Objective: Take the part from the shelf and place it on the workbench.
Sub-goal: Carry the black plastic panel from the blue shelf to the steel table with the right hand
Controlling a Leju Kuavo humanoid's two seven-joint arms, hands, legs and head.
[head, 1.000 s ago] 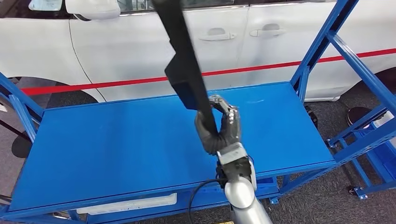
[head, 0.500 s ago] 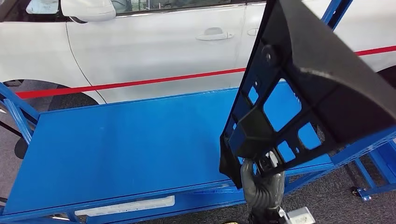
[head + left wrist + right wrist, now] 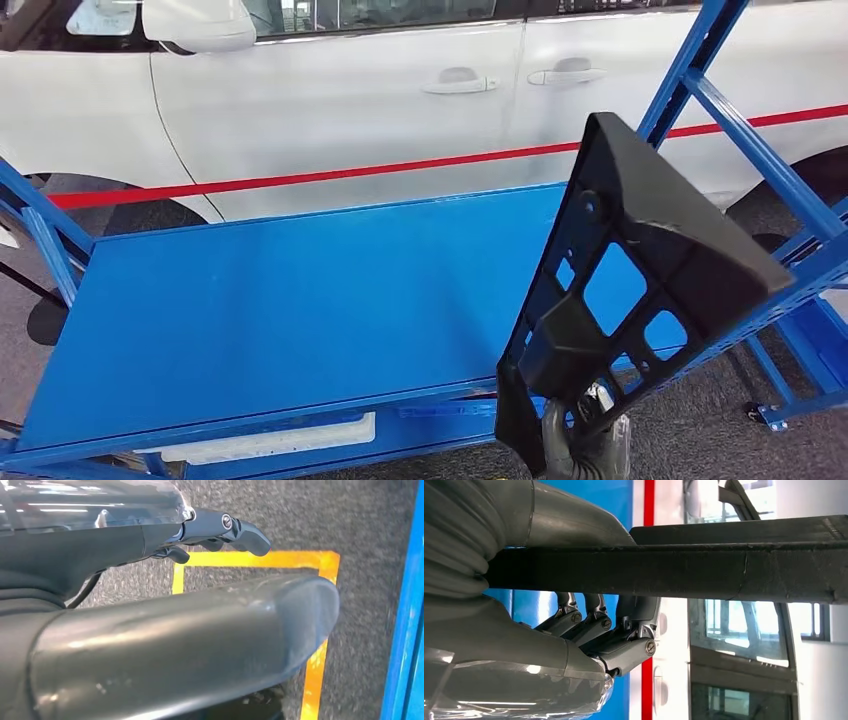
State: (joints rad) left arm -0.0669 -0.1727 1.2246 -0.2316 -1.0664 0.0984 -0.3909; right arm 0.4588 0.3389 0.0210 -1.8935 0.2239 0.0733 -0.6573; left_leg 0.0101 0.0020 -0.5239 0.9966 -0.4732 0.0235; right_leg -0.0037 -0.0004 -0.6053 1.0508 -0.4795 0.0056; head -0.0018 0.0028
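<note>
At the left of the head view you see the blue worktop (image 3: 270, 300), a flat sheet running from the lower left corner up toward the centre, with blue frame tubes (image 3: 45, 245) at its left end. Behind it, across the top of the frame, stands a white car (image 3: 330, 100) with a red stripe (image 3: 300, 178) along its doors.

Your left hand (image 3: 220, 532) shows in the left wrist view, hanging over grey carpeted floor (image 3: 360, 525) marked with yellow tape (image 3: 250, 559). Its dark fingers (image 3: 247, 530) reach out straight with nothing between them and the thick thumb (image 3: 190, 645), so it is holding nothing.

Moving right in the head view, the black part (image 3: 640, 300), a moulded panel with rectangular cut-outs, rises tilted from the bottom centre-right of the frame up toward the right. Its lower end sits over the front edge of the worktop and the upper end leans against the view of the blue rack upright (image 3: 740, 130) at the right edge; whether it touches either, you cannot tell.

Your right hand (image 3: 585, 445) is directly under the part at the bottom of the frame, gripping its lowest end. In the right wrist view, the part's dark edge (image 3: 704, 570) passes across the frame between the thumb (image 3: 569, 517) on one side and the curled fingers (image 3: 624, 652) on the other, so this hand is clamped on the part.
</note>
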